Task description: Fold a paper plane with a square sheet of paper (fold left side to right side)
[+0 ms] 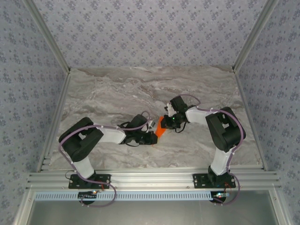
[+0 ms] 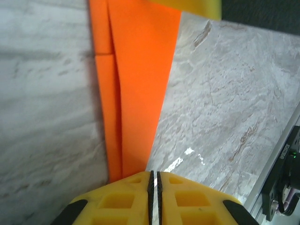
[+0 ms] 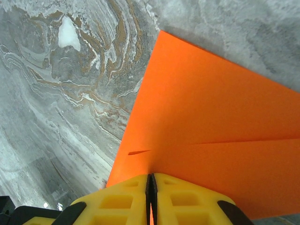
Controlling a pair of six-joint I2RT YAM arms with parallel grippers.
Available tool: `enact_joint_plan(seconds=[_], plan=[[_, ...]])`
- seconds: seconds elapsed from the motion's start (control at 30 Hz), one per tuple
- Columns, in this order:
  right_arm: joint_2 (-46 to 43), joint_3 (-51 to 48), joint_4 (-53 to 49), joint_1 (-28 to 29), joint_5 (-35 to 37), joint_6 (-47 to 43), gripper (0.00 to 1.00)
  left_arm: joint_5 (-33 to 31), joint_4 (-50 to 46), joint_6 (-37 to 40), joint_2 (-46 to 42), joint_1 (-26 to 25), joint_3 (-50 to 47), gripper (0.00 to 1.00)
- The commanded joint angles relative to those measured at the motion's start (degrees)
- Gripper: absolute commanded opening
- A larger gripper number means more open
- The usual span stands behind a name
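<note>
- jaws of the left gripper (image 2: 152,177) are clenched, the yellow pads all but meeting, with the narrow end of the orange paper (image 2: 136,84) beneath the left finger, not in the seam between them.
- seen from above, the left gripper (image 1: 154,137) reaches in from the left toward the middle of the bench (image 1: 140,89) and meets the paper's lower left end.
- the orange paper (image 1: 161,128) is between the two grippers, about midway between the bench's left and right edges and somewhat nearer the near edge than the far one.
- in the left wrist view it is a long folded shape, widening away from the jaws, with a crease along its length and an overlapping layer down its left side.
- jaws of the right gripper (image 3: 151,178) are also squeezed together, over the face of the paper's (image 3: 211,122) broad end; a fold line crosses that face.
- from above, the right gripper (image 1: 167,123) comes in from the right, at the paper's upper end.
- the paper rests on the bench, not held clear of it.
</note>
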Motion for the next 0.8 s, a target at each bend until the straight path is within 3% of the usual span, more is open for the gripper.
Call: enact_joint_plan(seconds=[0.0, 0.3, 0.43, 0.57, 0.77], plan=[[2.2, -0.1, -4.5, -1.1, 6.6, -1.2, 0.14, 1.0, -7.5, 0.0, -2.5, -0.5, -3.9, 0.13], [-2.7, 4.6, -6.6, -1.3, 7.2, -3.0, 0.18, -0.5, -11.8, 1.4, -12.8, 0.5, -7.2, 0.13], [-8.3, 7.1, -9.2, -1.2, 11.3, -3.5, 0.31, -3.1, -14.4, 2.6, -17.4, 1.5, -6.4, 0.15], [-15.0, 6.2, -12.6, 0.2, 19.1, -0.8, 0.48, -9.9, -16.7, 3.7, -20.9, 2.0, -4.9, 0.23], [-19.8, 1.8, -14.9, 9.0, 34.5, 14.6, 0.77, -22.7, -20.1, 4.6, -23.0, 2.0, -2.1, 0.35]])
